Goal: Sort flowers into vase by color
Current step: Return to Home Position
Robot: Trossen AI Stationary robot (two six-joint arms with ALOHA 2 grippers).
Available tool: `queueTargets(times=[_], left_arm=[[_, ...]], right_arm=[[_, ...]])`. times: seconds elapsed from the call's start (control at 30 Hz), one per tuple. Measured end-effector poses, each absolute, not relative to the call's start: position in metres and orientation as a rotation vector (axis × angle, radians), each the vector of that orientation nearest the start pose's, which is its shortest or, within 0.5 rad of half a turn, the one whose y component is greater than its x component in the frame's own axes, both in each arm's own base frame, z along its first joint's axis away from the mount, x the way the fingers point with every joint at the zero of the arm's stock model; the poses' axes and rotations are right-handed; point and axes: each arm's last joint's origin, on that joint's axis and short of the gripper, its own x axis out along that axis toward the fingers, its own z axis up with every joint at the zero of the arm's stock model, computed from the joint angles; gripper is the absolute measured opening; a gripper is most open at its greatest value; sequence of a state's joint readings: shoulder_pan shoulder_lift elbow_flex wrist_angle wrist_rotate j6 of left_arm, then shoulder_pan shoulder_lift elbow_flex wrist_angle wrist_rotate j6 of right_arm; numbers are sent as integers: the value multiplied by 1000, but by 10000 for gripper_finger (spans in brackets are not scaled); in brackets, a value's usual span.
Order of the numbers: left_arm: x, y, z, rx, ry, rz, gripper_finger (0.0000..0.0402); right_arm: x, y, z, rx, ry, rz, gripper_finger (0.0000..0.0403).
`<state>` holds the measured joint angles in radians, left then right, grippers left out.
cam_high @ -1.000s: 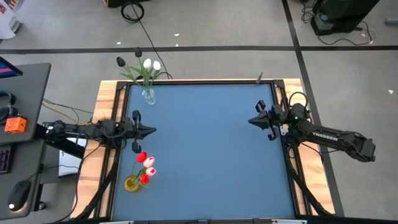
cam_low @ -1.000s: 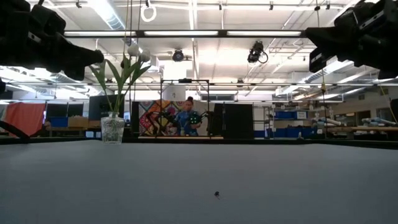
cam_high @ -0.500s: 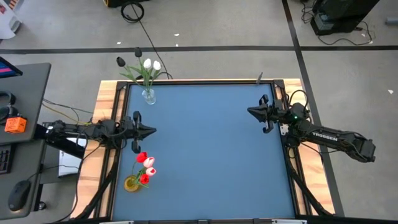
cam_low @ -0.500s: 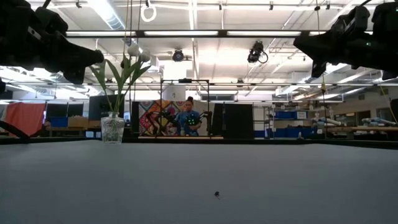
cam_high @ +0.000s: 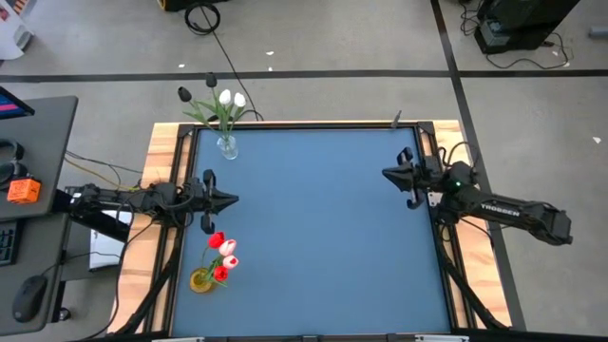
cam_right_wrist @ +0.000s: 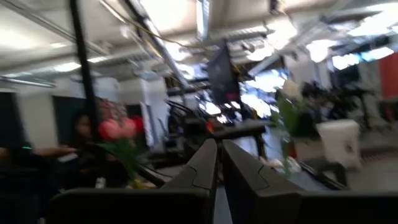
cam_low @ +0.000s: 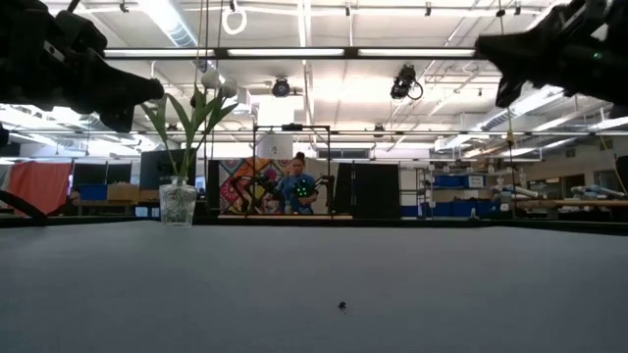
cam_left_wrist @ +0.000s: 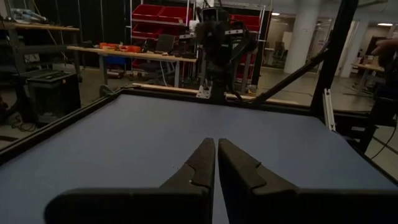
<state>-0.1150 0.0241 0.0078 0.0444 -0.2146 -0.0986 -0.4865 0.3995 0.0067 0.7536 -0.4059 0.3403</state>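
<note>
Two vases stand along the table's left side. A clear glass vase (cam_high: 226,145) near the far left corner holds white tulips (cam_high: 231,98) and two dark tulips (cam_high: 183,94); the low view shows the same vase (cam_low: 178,204). An amber vase (cam_high: 201,280) near the left edge holds red and pink tulips (cam_high: 224,254), also visible in the right wrist view (cam_right_wrist: 118,129). My left gripper (cam_high: 236,199) hovers shut between the two vases. My right gripper (cam_high: 384,173) hovers shut by the right edge. Neither holds anything.
The blue table top (cam_high: 313,237) has a wooden rim and dark frame rails. A tiny dark speck (cam_low: 341,305) lies on the mat. A desk with a keyboard and mouse (cam_high: 28,285) stands left of the table. A person (cam_low: 296,186) sits far behind it.
My right gripper has rolled about its own axis, shifted slightly toward the far edge and risen a little. It stays shut and empty. The left arm, the vases and the flowers have kept still.
</note>
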Motion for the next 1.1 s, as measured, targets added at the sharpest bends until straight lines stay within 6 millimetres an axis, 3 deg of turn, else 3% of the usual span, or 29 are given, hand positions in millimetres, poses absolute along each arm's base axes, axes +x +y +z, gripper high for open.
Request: queueTargets(times=[0.63, 1.1], left_arm=[[97, -5, 170, -108, -56, 97, 27], [97, -5, 170, -108, -57, 97, 27]], right_arm=[[69, -11, 230, 50, -681, 213, 35], [68, 0, 232, 87, -706, 354, 34]])
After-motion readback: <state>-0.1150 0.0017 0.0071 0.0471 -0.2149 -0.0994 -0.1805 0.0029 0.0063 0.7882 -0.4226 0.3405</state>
